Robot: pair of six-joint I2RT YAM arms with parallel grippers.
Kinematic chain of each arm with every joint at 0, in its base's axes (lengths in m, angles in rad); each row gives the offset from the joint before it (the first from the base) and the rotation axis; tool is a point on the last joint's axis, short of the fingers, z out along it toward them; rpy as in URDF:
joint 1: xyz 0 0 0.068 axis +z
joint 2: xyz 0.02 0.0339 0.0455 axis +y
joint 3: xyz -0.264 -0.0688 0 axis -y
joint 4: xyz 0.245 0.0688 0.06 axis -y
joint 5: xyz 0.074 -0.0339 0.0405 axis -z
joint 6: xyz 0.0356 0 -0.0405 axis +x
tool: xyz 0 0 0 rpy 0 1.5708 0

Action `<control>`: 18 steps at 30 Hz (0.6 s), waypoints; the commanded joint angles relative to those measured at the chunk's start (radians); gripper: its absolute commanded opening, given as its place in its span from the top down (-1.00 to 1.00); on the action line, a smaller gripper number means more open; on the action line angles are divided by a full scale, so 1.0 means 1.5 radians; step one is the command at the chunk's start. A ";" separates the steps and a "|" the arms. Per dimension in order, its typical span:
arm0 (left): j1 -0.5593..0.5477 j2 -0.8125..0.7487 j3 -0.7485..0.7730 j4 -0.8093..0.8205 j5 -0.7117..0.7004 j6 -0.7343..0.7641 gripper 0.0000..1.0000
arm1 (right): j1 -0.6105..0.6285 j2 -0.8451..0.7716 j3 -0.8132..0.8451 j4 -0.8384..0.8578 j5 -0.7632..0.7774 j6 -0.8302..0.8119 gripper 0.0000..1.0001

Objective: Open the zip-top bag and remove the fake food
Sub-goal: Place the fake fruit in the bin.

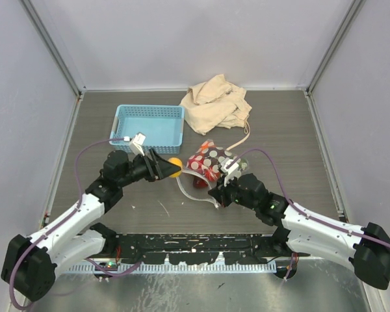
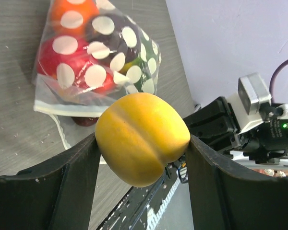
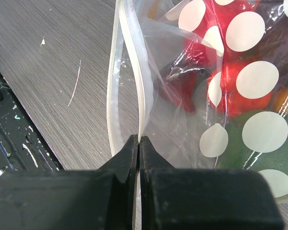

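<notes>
My left gripper (image 1: 169, 169) is shut on a yellow fake food piece (image 2: 141, 139), which it holds between both fingers just left of the zip-top bag (image 1: 208, 161). The clear, white-dotted bag (image 2: 96, 52) lies on the table with its mouth open towards me. Red (image 3: 230, 72), dark maroon (image 3: 177, 88) and green (image 3: 240, 153) pieces are inside it, and an orange one (image 2: 74, 9) shows at its far end. My right gripper (image 3: 139, 139) is shut on the bag's white zip strip (image 3: 134, 72) at the near edge.
A light blue perforated basket (image 1: 149, 125) stands behind the left gripper. A beige cloth bag (image 1: 216, 104) lies at the back, its cord trailing towards the zip-top bag. Grey walls close in the table on three sides.
</notes>
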 commanded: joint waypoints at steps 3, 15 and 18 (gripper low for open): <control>0.082 0.013 0.052 0.004 0.095 0.019 0.73 | 0.003 -0.017 -0.007 0.050 0.008 0.012 0.99; 0.212 0.080 0.117 0.004 0.153 0.025 0.72 | 0.003 -0.018 -0.012 0.057 0.011 0.015 0.99; 0.229 0.097 0.139 -0.002 0.150 0.034 0.71 | 0.003 -0.017 -0.013 0.060 0.011 0.015 0.98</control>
